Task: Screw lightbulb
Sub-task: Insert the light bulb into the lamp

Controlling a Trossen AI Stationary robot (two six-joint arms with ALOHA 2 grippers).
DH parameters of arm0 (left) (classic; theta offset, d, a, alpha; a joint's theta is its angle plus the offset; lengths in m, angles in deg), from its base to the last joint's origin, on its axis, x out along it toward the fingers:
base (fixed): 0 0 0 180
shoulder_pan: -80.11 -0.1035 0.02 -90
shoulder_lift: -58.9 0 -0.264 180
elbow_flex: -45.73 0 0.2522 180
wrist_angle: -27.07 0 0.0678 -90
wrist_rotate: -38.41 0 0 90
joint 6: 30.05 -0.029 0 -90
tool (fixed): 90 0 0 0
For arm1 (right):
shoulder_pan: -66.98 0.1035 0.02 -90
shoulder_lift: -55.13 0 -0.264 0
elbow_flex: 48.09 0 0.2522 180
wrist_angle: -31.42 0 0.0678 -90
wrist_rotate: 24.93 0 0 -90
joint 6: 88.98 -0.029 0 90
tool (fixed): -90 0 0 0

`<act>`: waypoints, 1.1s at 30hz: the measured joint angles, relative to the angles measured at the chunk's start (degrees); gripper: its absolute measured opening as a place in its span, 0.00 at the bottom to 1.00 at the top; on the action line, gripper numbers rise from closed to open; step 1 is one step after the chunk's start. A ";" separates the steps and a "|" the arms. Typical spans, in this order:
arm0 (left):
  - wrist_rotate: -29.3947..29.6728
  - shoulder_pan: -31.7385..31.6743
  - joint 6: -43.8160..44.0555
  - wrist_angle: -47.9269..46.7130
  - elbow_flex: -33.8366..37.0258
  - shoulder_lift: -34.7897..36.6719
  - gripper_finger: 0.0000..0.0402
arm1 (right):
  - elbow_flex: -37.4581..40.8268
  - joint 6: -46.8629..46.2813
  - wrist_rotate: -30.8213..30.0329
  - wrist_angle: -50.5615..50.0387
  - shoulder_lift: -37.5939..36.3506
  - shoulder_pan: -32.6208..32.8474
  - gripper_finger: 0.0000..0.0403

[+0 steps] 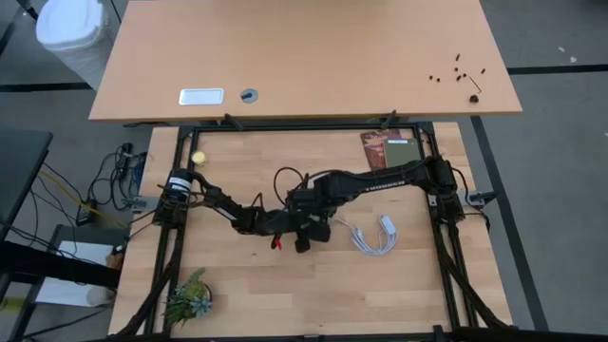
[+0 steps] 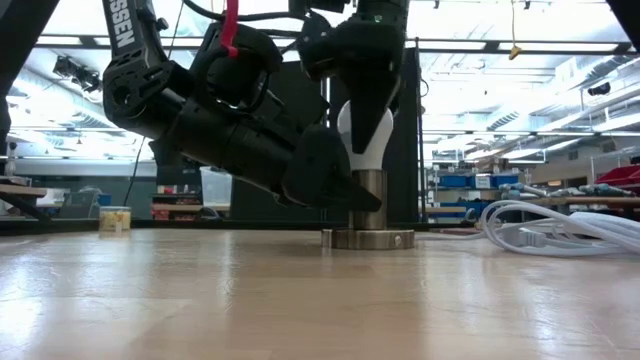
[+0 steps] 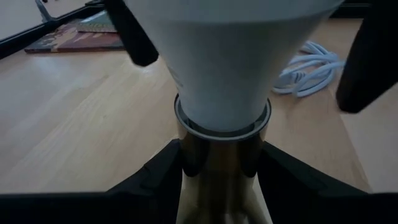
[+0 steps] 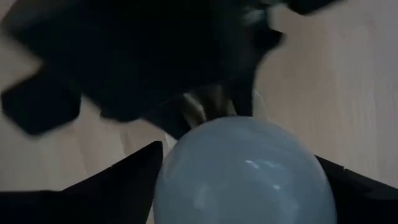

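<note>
— So where does the lightbulb (image 2: pixel 364 128) stand?

— Upright in the metal socket (image 2: pixel 367 205), near the middle of the desk (image 1: pixel 285 285). The left gripper (image 3: pixel 222 163) pinches the socket's barrel from both sides just below the rim, holding it steady. The right gripper (image 2: pixel 362 95) comes down from above with its fingers spread around the bulb's dome; the right wrist view shows a dark finger on each side of the glass, but whether they press on it cannot be told.

— What would make the turn go well?

— Probably keeping the bulb's axis straight over the socket, closing lightly on the glass, and turning in short twists with a release between them. The left gripper should hold firm so the base does not spin along.

— Anything in the way?

— The two arms crowd each other right at the socket, so the right wrist has little room to rotate. A white cord (image 1: pixel 372 237) with its plug (image 1: pixel 389 224) lies just to the side, apart from the base. A booklet (image 1: pixel 388 149), a small yellow object (image 1: pixel 199 158) and a green plant (image 1: pixel 187 297) sit well away and should not interfere.
</note>
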State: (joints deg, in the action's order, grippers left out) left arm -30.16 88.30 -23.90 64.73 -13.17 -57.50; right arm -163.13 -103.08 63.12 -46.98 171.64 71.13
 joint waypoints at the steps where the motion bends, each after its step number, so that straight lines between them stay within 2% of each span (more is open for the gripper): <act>1: -0.02 0.00 -0.23 0.02 0.00 0.00 0.46 | 0.00 3.44 0.46 0.00 0.00 -0.11 0.82; 10: -0.30 0.00 -1.24 0.07 -0.04 0.00 0.46 | 0.00 33.41 0.08 0.63 0.00 0.03 0.86; 16: -0.39 0.02 -1.29 0.00 -0.07 0.00 0.46 | 0.00 44.77 -3.84 1.66 0.00 1.01 0.84; 24: -0.70 0.02 -1.52 -0.22 -0.11 0.00 0.46 | 0.00 47.22 -4.21 1.68 0.00 2.94 0.77; 33: -1.05 0.07 -1.54 -0.24 -0.13 0.00 0.46 | -0.02 40.96 -4.26 1.68 -0.07 3.31 0.65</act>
State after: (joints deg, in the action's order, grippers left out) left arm -31.21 88.36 -25.44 64.49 -13.30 -57.50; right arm -163.15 -62.12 58.86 -45.30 171.57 74.44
